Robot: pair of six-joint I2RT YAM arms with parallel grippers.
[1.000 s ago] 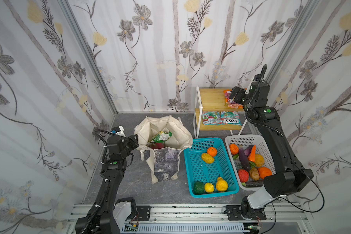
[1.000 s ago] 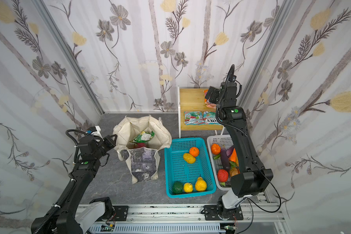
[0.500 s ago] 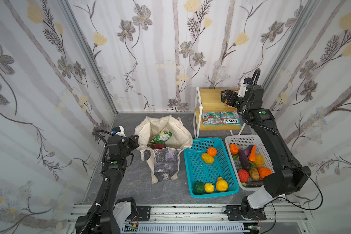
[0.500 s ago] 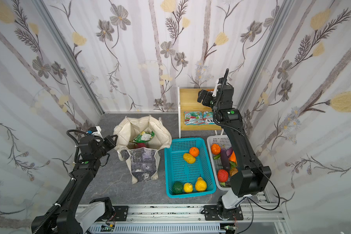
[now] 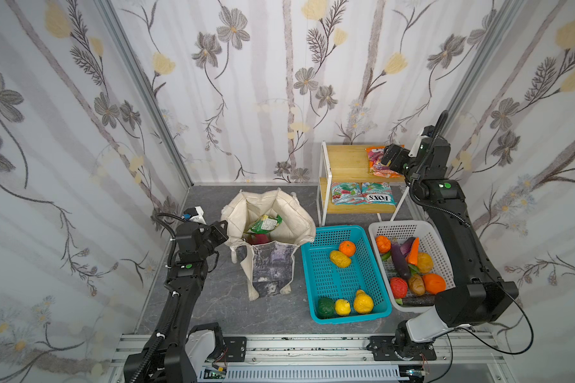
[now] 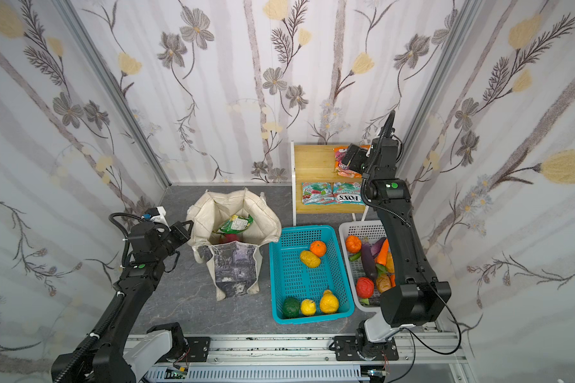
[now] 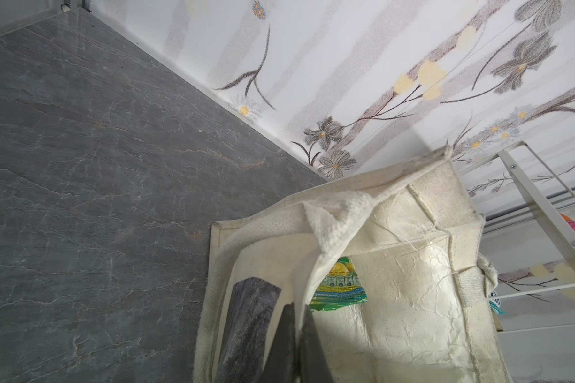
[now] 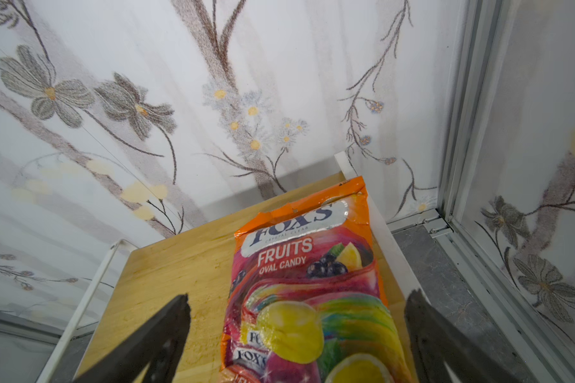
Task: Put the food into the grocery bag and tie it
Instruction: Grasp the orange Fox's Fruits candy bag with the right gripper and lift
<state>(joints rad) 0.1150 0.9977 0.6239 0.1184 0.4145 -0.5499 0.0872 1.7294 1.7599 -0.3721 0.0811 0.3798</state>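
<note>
The cream grocery bag [image 5: 273, 268] [image 6: 236, 265] stands open on the grey floor. It holds a green snack packet [image 5: 264, 223] [image 7: 341, 288] on top of a dark red fruit [image 5: 259, 238]. My left gripper [image 5: 224, 228] [image 7: 297, 308] is shut on the bag's near-left rim [image 7: 326, 232]. My right gripper [image 5: 387, 157] [image 8: 299, 298] stands open just above an orange candy packet [image 8: 306, 265] [image 5: 374, 156] on the top shelf. One finger is on each side of the packet and neither touches it.
A white-framed wooden shelf [image 5: 346, 159] stands at the back, with two teal packets [image 5: 362, 197] on its lower board. A teal basket [image 5: 329, 285] and a white basket [image 5: 425, 232], both holding toy fruit and vegetables, sit right of the bag. Walls close in at the back, left and right.
The right wrist swung a little left over the shelf, then came back above the orange packet, jaws open throughout. The left arm and the bag have not moved.
</note>
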